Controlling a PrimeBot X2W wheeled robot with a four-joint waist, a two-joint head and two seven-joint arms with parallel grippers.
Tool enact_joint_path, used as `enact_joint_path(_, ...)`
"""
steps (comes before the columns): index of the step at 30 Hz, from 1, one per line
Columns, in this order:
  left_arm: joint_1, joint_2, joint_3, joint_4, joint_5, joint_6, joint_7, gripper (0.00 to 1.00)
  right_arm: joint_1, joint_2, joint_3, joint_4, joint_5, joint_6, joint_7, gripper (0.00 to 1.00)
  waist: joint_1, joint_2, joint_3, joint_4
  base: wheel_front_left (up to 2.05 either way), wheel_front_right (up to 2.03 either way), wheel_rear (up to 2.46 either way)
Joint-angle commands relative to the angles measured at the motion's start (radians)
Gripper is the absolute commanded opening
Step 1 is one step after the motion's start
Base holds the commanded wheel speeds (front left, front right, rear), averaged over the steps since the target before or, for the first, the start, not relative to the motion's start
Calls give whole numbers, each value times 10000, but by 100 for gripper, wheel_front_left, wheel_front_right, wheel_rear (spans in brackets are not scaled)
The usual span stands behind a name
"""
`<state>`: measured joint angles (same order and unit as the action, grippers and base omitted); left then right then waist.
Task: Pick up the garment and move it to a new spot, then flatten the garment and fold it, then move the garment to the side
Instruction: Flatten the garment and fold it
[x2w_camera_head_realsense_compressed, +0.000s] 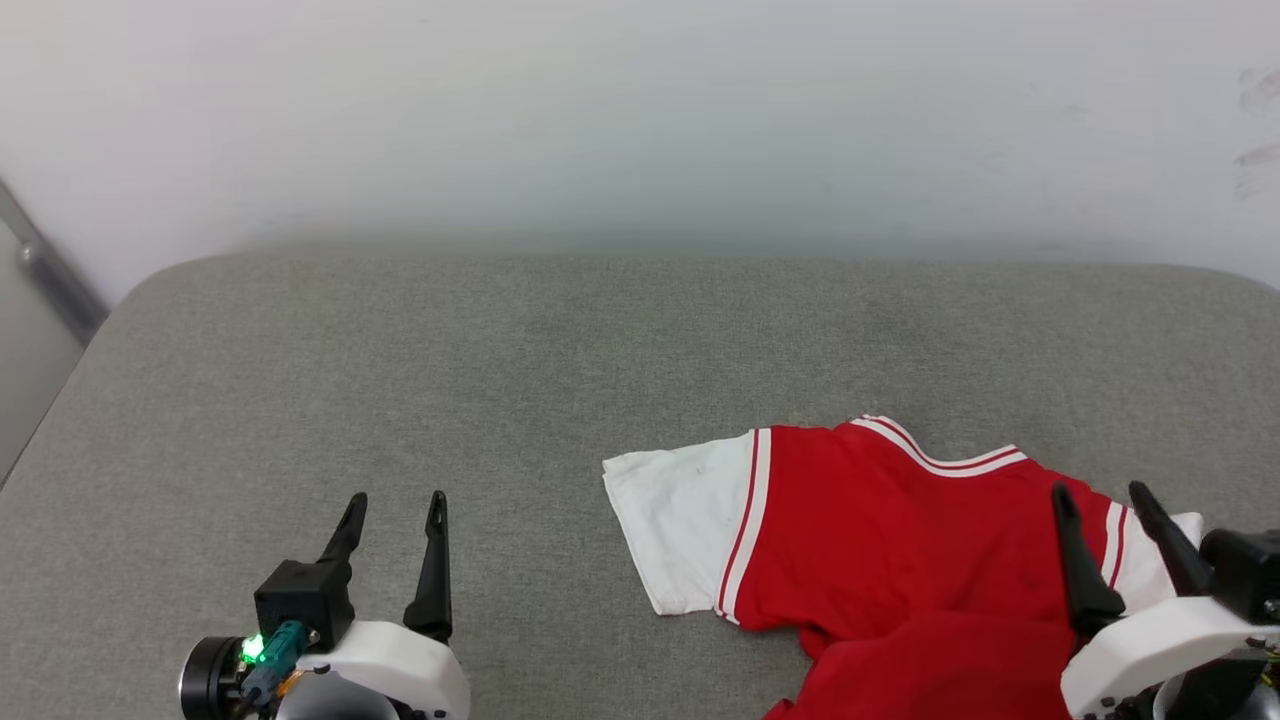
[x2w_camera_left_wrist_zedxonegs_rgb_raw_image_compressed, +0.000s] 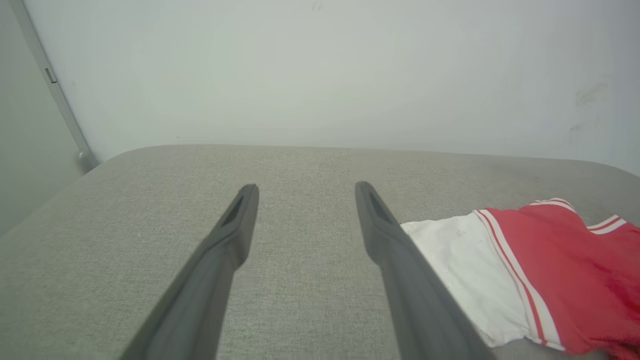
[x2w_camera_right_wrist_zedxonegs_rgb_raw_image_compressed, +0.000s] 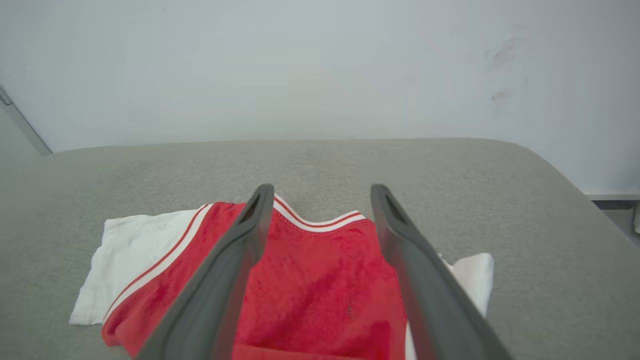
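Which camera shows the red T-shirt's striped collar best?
Right wrist view: the red-striped white collar of the soft red T-shirt sits large, centred inside the open right gripper. Head view shows it smaller; left wrist view, just a part.

No legible txt, labels or nos., incl. on the garment (x2w_camera_head_realsense_compressed: 880, 530).

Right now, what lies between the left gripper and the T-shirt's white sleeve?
Nothing: the head view shows bare grey upholstered surface from the left gripper to the white sleeve of the red T-shirt.
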<state>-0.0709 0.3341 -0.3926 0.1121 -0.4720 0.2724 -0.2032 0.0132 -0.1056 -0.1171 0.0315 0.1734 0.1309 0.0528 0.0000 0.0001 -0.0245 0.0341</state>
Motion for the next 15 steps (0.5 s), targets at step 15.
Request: enact_joint_path(15, -2965, 145, -958, 25, -232, -1504, 2456, 100, 201, 493, 570, -2059, 57, -3, 291, 100, 0, -1, 1187, -799, 0, 0, 0)
